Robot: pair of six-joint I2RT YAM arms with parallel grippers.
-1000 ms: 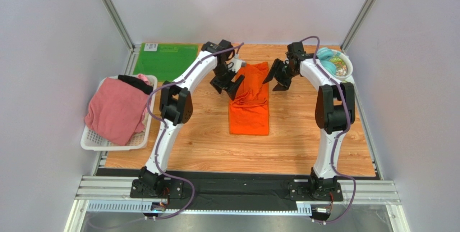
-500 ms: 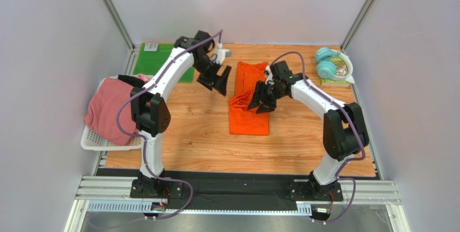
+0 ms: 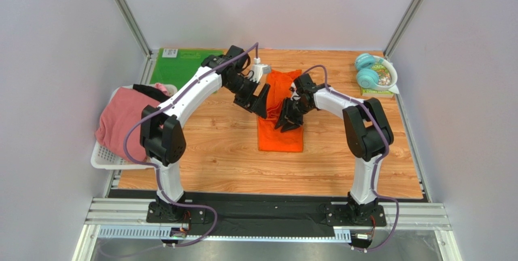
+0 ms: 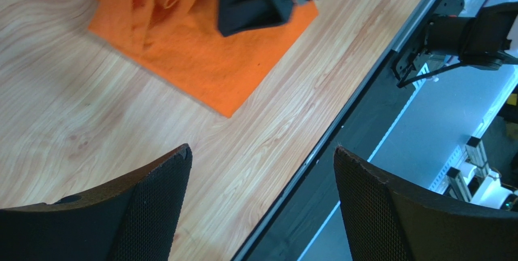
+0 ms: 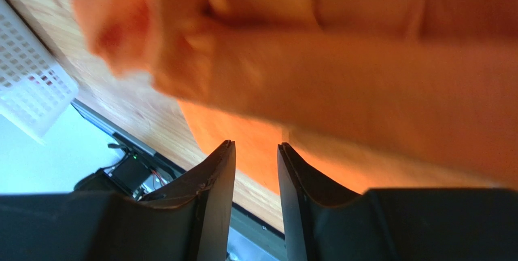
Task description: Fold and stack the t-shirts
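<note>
Currently the right gripper (image 5: 255, 149) is hovering low over the orange t-shirt (image 3: 279, 136), its fingers (image 5: 213, 182) standing close together with only a narrow slit between them. The wrist view is too blurred to tell whether any cloth is caught in that slit. The gripper is sitting over the middle of the garment, where rumpled folds are meeting the flat near half.

Just to its left, the left gripper (image 4: 261, 155) is hanging with its fingers spread wide and nothing between them. It is pointing down at bare wood beside the shirt's left edge, and its own camera is looking past the shirt's near corner.

The orange t-shirt is lying in the middle of the table (image 3: 225, 158) as a long narrow strip running away from the arm bases, bunched at the far end and smooth at the near end.

Well apart on the left, a white basket (image 3: 100, 158) is holding the dusty pink t-shirt (image 3: 124, 121), with the black t-shirt (image 3: 149, 93) peeking out behind it. A green mat (image 3: 179, 67) is lying at the far left corner, and teal headphones (image 3: 366, 77) are resting at the far right.
</note>
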